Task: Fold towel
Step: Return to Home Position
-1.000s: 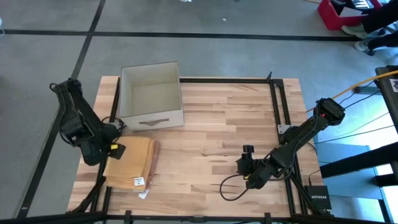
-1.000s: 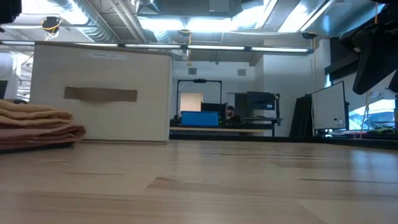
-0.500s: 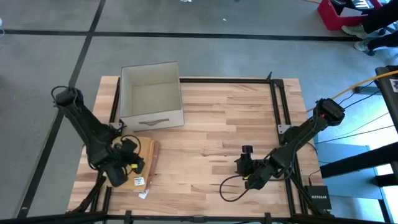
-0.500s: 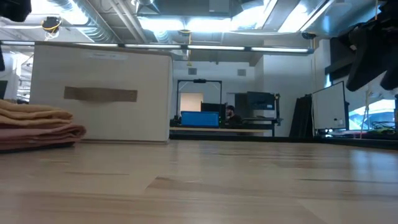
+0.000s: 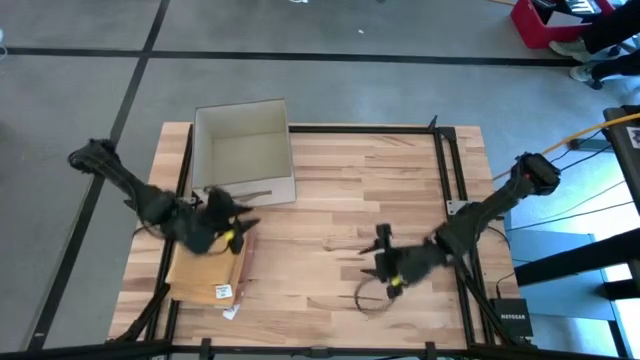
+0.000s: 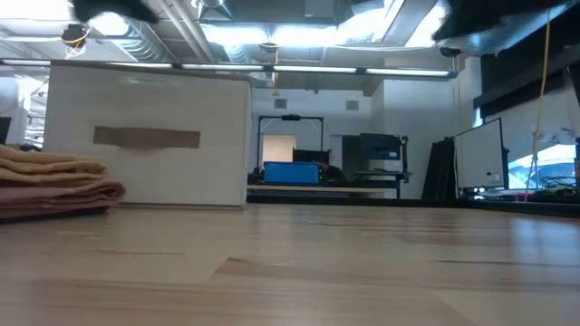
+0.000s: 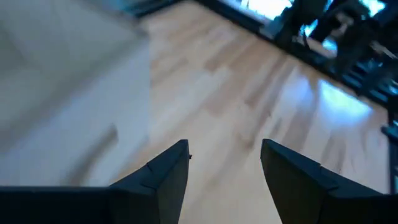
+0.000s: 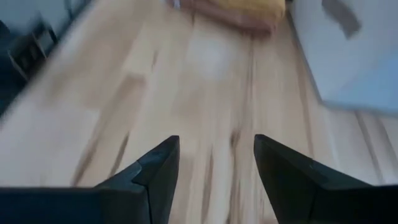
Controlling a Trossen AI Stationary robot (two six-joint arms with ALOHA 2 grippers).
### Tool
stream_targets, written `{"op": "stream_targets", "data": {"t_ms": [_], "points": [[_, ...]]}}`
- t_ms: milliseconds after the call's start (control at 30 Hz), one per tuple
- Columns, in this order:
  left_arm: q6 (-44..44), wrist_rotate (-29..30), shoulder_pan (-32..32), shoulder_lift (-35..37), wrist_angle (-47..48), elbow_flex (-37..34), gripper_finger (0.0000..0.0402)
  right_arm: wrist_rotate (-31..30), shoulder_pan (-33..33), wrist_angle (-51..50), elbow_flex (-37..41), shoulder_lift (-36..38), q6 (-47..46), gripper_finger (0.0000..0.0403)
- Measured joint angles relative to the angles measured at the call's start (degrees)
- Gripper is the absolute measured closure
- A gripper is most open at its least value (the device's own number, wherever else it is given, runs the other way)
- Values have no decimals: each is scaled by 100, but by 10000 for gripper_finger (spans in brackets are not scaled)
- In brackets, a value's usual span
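Low view: flat towel stack (image 6: pixel 54 184), yellow atop dusky pink.

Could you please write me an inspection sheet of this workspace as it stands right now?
Surface: wooden table, edged by black rails.
Job's things: towel stack on the table's left side, folded, yellow on top, with a white tag at its edge.
Clutter: open white box next to the stack; nothing seen inside.
Grippers: left gripper is over the stack's edge nearest the box, fingers open, holding nothing. Right gripper is over the table's right half, fingers open, holding nothing.
Cables: black cable looped by the right gripper; yellow cable beyond the right edge.
Surroundings: concrete floor with black lines; red bin far off.
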State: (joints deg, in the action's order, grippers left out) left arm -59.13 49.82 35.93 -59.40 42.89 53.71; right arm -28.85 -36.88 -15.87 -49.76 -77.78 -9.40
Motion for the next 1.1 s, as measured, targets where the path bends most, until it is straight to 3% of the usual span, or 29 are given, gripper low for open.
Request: {"op": "stream_targets", "data": {"t_ms": [200, 400, 467, 567, 667, 767, 900, 1100], "points": [[2744, -671, -1088, 506, -1439, -3, 240, 1742, 1398, 651, -2, 773, 771, 220], [4636, -983, -1552, 1189, -2380, -257, 319, 2528, 2445, 517, 239, 2133, 845, 293], [4752, -1061, -1794, 1517, -2627, -580, 347, 2708, 2783, 547, 473, 2720, 848, 317], [5019, -1770, -2080, 2105, -3173, -1160, 387, 2904, 3193, 545, 913, 3569, 820, 349], [5246, -2406, -2190, 2720, -3816, -1768, 396, 3149, 3435, 548, 1381, 4388, 638, 376], [5298, -2458, -2241, 3233, -4205, -2391, 393, 3255, 3544, 696, 1847, 5126, 428, 397], [5522, -2558, -2310, 3594, -4758, -3133, 400, 3252, 3547, 1058, 2511, 6002, 355, 392], [5708, -2612, -2377, 3926, -5150, -3734, 400, 3445, 3547, 983, 2924, 7026, 352, 398]]}}
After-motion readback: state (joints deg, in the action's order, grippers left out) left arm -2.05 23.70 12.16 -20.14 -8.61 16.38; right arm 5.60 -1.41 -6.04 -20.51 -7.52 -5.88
